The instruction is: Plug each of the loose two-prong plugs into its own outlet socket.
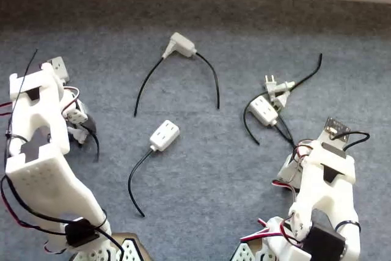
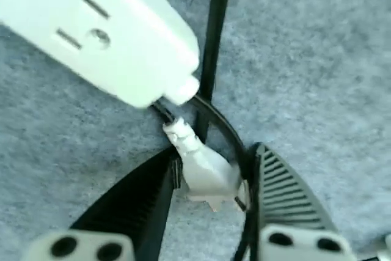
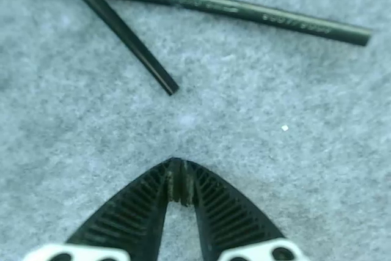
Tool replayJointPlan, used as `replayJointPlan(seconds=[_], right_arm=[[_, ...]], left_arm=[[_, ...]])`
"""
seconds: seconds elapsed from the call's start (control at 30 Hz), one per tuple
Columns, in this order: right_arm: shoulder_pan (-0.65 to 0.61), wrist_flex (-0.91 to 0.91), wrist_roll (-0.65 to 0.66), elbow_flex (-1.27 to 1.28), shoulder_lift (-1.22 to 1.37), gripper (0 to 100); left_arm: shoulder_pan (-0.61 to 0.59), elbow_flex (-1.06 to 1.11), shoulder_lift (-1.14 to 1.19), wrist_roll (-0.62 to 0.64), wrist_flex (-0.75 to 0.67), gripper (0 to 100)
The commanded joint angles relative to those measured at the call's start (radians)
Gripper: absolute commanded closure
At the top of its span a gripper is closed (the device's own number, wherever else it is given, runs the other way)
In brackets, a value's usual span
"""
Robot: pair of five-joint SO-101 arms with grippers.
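My left gripper (image 2: 214, 163) is closing on a white two-prong plug (image 2: 204, 175), its black cord looping past the fingers. A white outlet socket (image 2: 104, 35) lies just ahead of it on the grey felt, slots facing up. In the high view this gripper (image 1: 76, 128) sits at the left, partly under the arm, beside that socket (image 1: 76, 116). My right gripper (image 3: 178, 181) is shut with nothing in it, low at the right (image 1: 292, 169). A loose plug (image 1: 278, 84) lies against another socket (image 1: 264, 110) at the right. A third socket (image 1: 165, 134) lies mid-table.
A joined white plug and socket (image 1: 181, 45) with two black cords lies at the back centre. Two black cord ends (image 3: 165, 80) lie on the felt ahead of my right gripper. Open felt stretches between the arms at the front.
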Motion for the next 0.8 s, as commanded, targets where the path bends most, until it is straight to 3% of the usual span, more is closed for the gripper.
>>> replayJointPlan(seconds=[0.0, 0.13, 0.4, 0.67, 0.77], right_arm=[[-0.019, -0.035, 0.008, 0.004, 0.007, 98.9], [-0.019, -0.035, 0.009, 0.004, 0.007, 98.9], [-0.019, -0.035, 0.009, 0.004, 0.007, 98.9], [-0.019, -0.035, 0.009, 0.004, 0.007, 98.9], [-0.019, -0.035, 0.009, 0.004, 0.007, 98.9]], left_arm=[[-0.047, 0.001, 0.005, -0.054, 0.046, 99], [-0.047, 0.022, 0.005, -0.135, 0.075, 99], [-0.062, -0.018, 0.005, -0.451, 0.219, 99], [-0.064, 0.027, 0.004, -0.621, 0.242, 99], [-0.068, 0.05, -0.002, -0.634, 0.242, 94]])
